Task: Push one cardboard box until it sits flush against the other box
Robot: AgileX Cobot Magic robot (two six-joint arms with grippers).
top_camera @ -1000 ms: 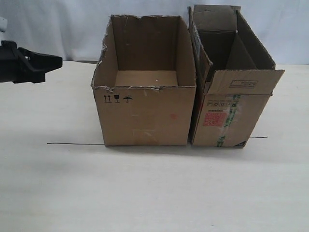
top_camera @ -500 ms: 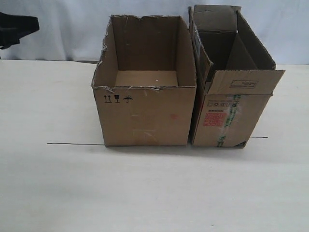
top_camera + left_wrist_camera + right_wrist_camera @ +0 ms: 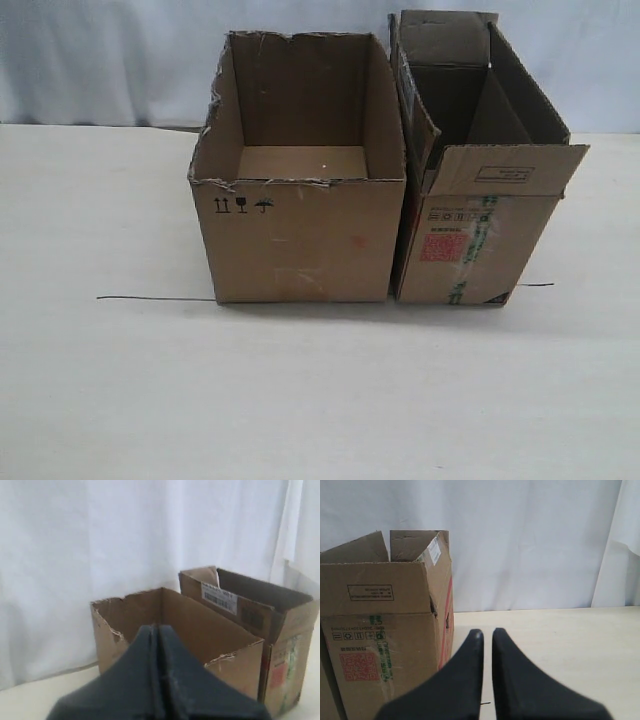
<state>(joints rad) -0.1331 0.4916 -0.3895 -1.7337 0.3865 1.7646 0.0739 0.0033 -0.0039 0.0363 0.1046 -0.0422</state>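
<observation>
**While Both Grippers Stand Clear, Two Boxes Sit Side by Side**

As seen from the exterior view, the wide box (image 3: 300,240) stands upright at the middle of the table (image 3: 320,400), open end up. Its rim is ragged and torn. Small black handling symbols (image 3: 243,205) are printed on the upper left of its near face.

1. The narrow box (image 3: 465,240) stands immediately to the right of the wide box and rises higher.
2. Its near flap (image 3: 505,170) folds outward above a red label (image 3: 444,246) and a green-printed tape stripe (image 3: 478,240).
3. The facing walls meet near the wide box's upper rim. Toward the base a thin dark seam shows between them; whether the walls touch there cannot be told.

A thin dark line (image 3: 155,298) runs across the table. It emerges to the left of the wide box and again to the right of the narrow box, level with their near bottom edges. A white curtain (image 3: 100,60) closes off the far side.

Neither arm appears in the exterior view.

- Left gripper (image 3: 158,628): fingers pressed together, holding nothing. It is raised and apart from the wide box, whose torn rim lies beyond the fingertips, with the narrow box beyond that.
- Right gripper (image 3: 487,632): fingers drawn close with only a slim gap, holding nothing. It is apart from the narrow box, whose labelled face stands off to one side.
</observation>
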